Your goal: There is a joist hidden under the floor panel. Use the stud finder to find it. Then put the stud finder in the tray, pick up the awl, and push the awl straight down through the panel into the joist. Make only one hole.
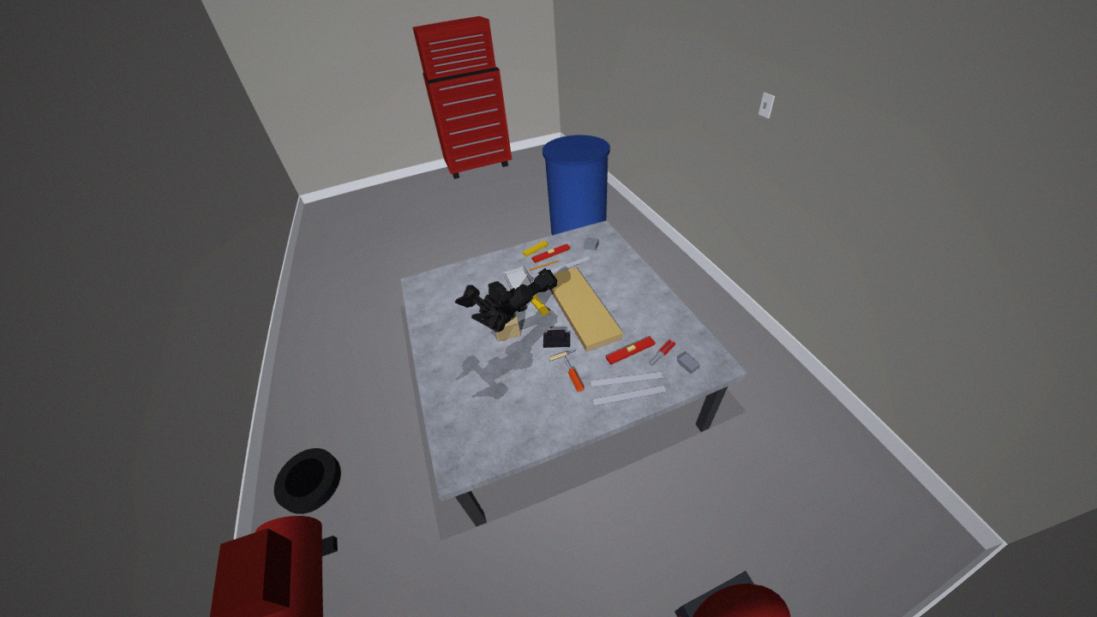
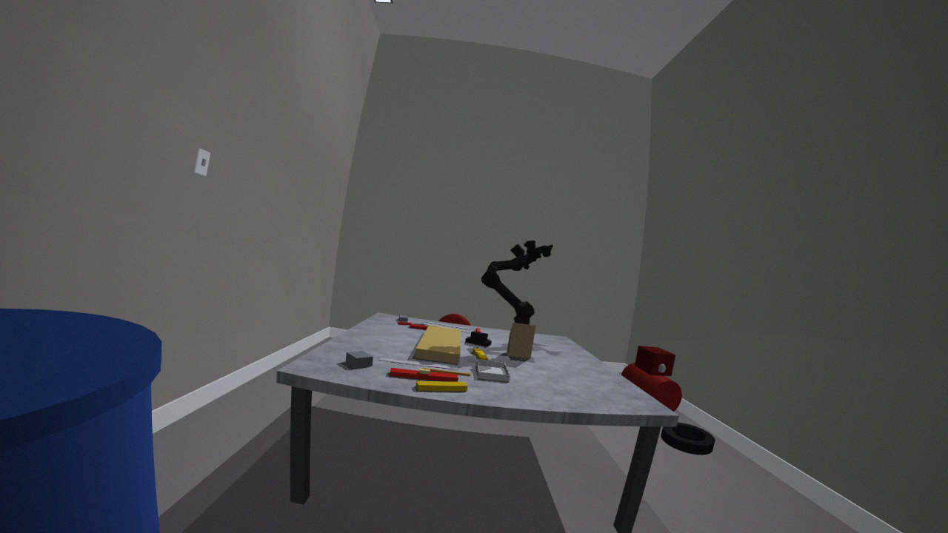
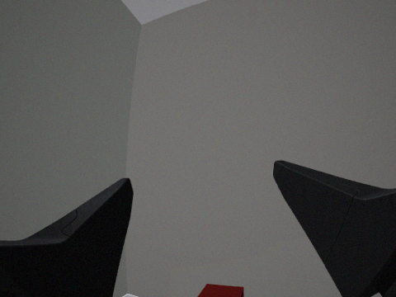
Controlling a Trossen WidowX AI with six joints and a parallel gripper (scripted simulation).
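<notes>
The floor panel is a thick tan board on the table. The tray is small, pale and empty beside it. A yellow tool lies between panel and arm. A black device sits nearby; I cannot tell its kind. A thin tool with a pale wooden handle and an orange-handled tool lie near it; which is the awl is unclear. No joist shows. My gripper is open and empty, raised high, away from the panel.
A tan block stands by the arm. Red levels, red-handled pliers, grey blocks, pale strips and a yellow bar lie around the panel.
</notes>
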